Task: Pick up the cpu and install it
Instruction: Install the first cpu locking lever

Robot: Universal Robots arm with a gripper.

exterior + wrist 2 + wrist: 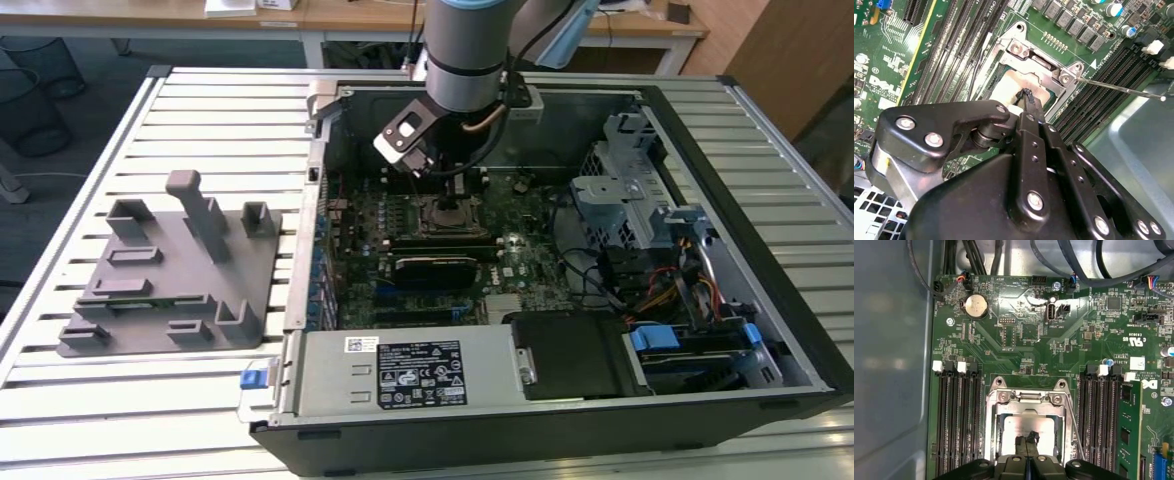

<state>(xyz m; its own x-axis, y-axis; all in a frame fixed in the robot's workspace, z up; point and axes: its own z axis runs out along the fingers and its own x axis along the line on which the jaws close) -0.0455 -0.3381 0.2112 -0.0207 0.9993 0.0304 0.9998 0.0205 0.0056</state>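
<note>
The cpu point(1026, 423), a small flat square chip with a silvery-white metal top, lies flat inside the square socket with the bright steel frame point(1026, 399), in the middle of the green motherboard point(1019, 330). In the second wrist view I see the same pale top point(1010, 82) with steel around every side that shows. So I judge that the chip sits in its seat and is not in my grasp.

My gripper point(1027, 441) stands directly over it. The two thin black fingertips point(1027, 100) are pressed together with nothing between them, and they point down at the middle of the metal top. Whether they touch the top or hang just above it, I cannot tell.

The relation that matters here is simple: the chip is not to any side of my tool but straight below it, along the line of my wrist. The chip is square, so it has no long axis. Its edges run parallel to the black memory slots point(956, 425) on both sides of the socket. The thin steel retention lever point(1119, 88) reaches out from the socket's corner over the slots, and as far as I can judge it is not hooked down.

In the exterior view my arm reaches down into the open black computer case point(534, 440), with the gripper point(451, 198) low over the board. The grey plastic holder tray point(160, 270) rests well apart on the pale slatted table point(80, 420), on the exterior view's left of the case.
</note>
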